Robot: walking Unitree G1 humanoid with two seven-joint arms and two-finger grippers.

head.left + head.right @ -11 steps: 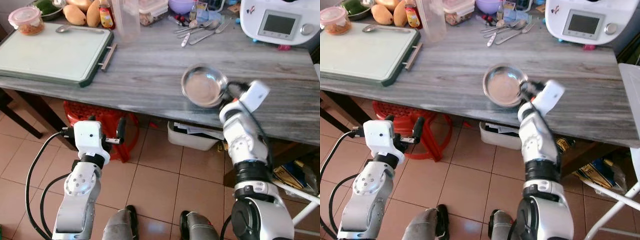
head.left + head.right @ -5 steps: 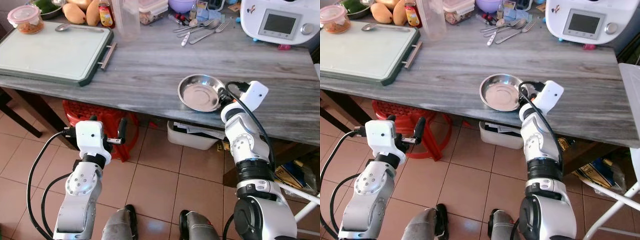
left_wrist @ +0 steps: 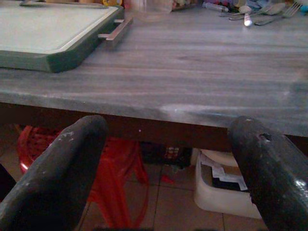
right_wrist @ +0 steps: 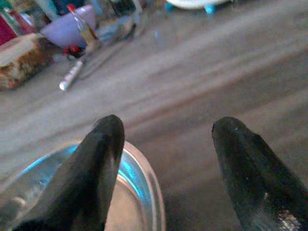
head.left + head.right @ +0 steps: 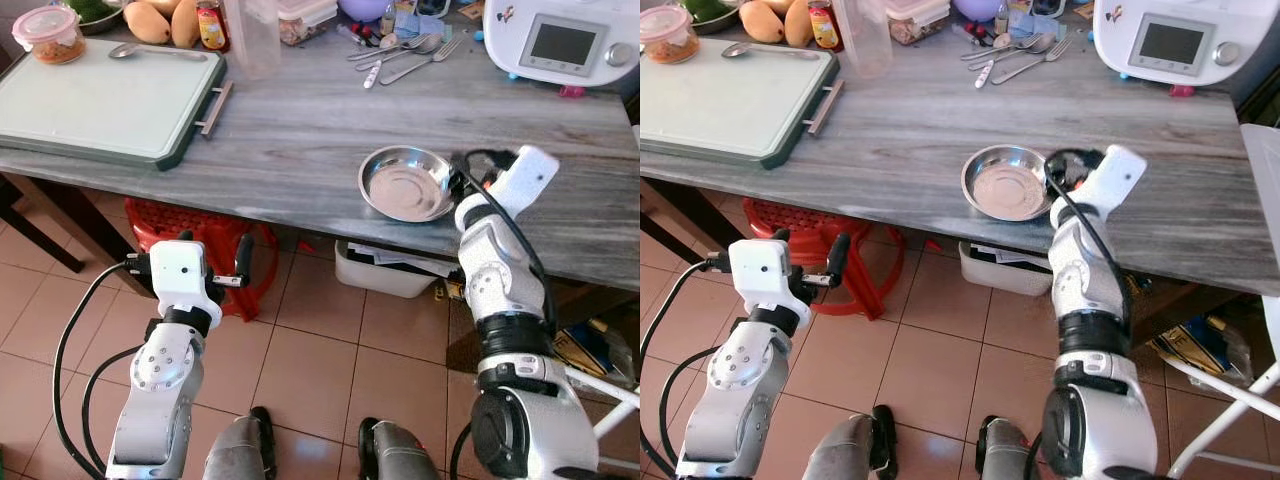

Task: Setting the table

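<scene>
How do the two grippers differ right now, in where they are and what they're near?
The right gripper is up at the grey wood-grain table, over the rim of the round steel bowl; the left gripper is held in front of the table edge, at about table-top height, over the tiled floor, by the red plastic stool. The right arm is raised, the left idle. Both have open jaws holding nothing.

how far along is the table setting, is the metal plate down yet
Done: the metal plate lies flat on the grey table, near its front edge. In hand: the right gripper is open at the plate's rim, gripping nothing. Left: the forks and spoons lie in a pile at the back of the table, not beside the plate. The left gripper is held open in front of the table edge, at about table-top height.
</scene>
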